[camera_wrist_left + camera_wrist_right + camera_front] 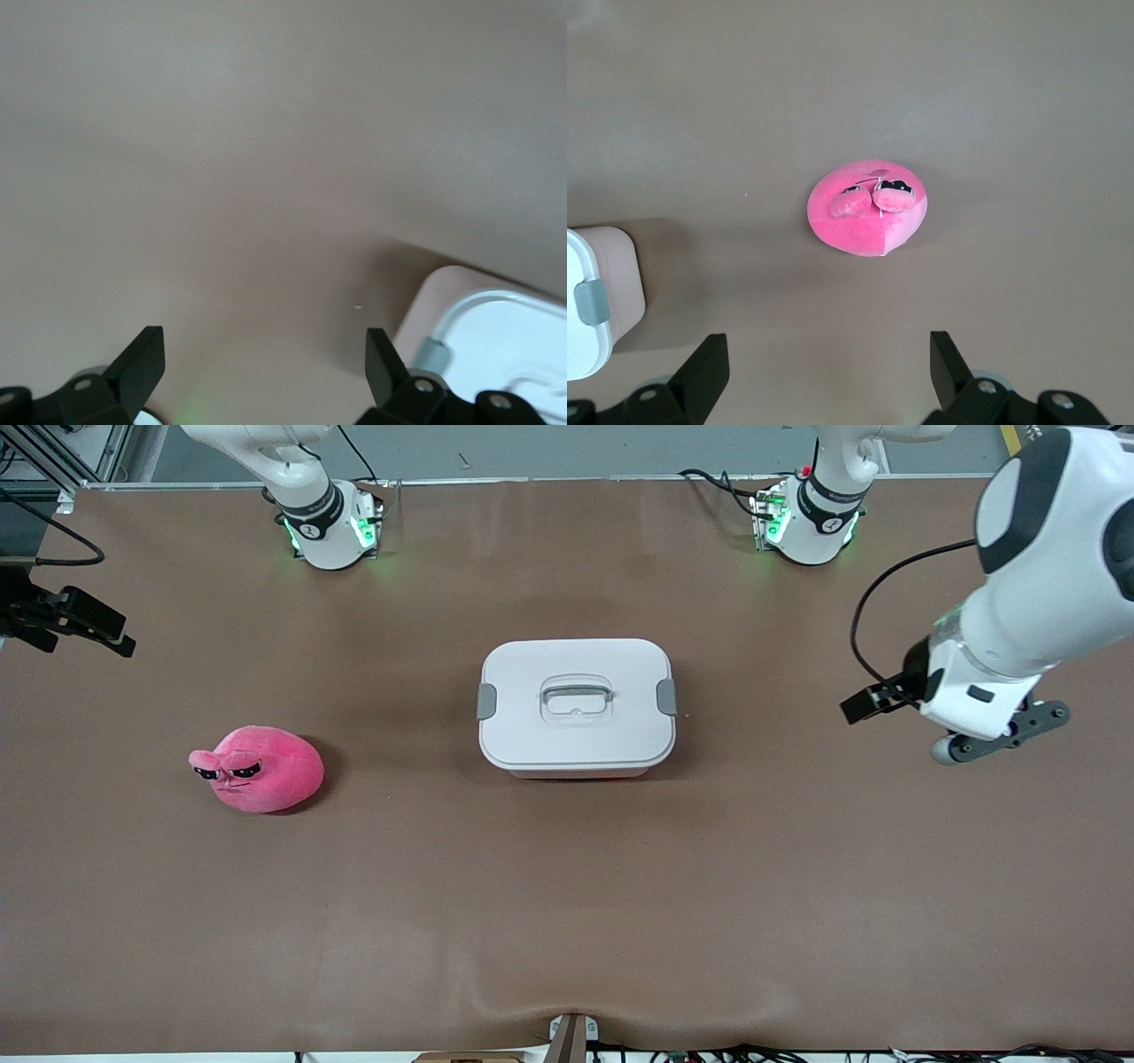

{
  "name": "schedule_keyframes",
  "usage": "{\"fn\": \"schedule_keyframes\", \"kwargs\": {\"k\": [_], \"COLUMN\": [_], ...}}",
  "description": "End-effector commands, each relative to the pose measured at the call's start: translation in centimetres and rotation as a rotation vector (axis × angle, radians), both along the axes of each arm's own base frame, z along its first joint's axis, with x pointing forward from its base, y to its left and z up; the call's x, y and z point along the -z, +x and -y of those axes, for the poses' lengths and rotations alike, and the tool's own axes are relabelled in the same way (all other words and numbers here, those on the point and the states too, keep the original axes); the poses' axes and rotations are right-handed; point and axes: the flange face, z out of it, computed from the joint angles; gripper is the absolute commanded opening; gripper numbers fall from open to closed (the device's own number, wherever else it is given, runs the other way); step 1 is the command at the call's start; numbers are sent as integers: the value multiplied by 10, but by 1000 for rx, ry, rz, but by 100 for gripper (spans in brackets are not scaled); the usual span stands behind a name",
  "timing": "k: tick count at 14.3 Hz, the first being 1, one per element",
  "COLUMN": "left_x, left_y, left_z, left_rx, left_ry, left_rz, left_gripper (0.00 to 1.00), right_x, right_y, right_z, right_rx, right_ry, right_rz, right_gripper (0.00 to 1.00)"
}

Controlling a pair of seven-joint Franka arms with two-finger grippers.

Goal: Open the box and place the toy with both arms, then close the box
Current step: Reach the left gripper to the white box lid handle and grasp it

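The box (pixel 576 704) stands in the middle of the table with its white lid on, a grey clip at each end and a recessed handle in the centre. A corner of the box shows in the left wrist view (pixel 496 345) and the right wrist view (pixel 594 301). The toy (pixel 261 769), a hot pink plush with half-lidded eyes, lies toward the right arm's end, a little nearer the front camera than the box. My right gripper (pixel 828 354) hangs open high over the table, with the toy (pixel 868 208) well clear of its fingers. My left gripper (pixel 997 737) (pixel 266 350) is open over bare table beside the box, holding nothing.
A brown cover (pixel 567 886) spans the whole table. The two arm bases (pixel 332 527) (pixel 806 522) glow green at the edge farthest from the front camera. A small mount (pixel 571 1036) sits at the nearest edge.
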Motion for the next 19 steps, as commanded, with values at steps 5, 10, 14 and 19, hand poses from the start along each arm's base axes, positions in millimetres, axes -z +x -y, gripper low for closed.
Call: {"fn": "schedule_keyframes", "kwargs": {"k": [5, 10, 14, 19], "left_x": [9, 42, 81, 138], "left_y": [-14, -47, -69, -105], "left_z": [92, 180, 239, 315], "left_rx": [-334, -568, -701, -860], "left_ry": [-18, 51, 91, 151], "left_rz": [21, -7, -14, 81], "left_gripper": [100, 100, 100, 100], "right_x": [-1, -1, -1, 0], "right_y": [-4, -4, -4, -4], "right_z": [5, 5, 6, 6], "right_rx": [17, 15, 18, 18], "right_ry": [-3, -3, -3, -3], "right_rz": [-1, -1, -1, -2], "right_gripper": [100, 100, 100, 100]}}
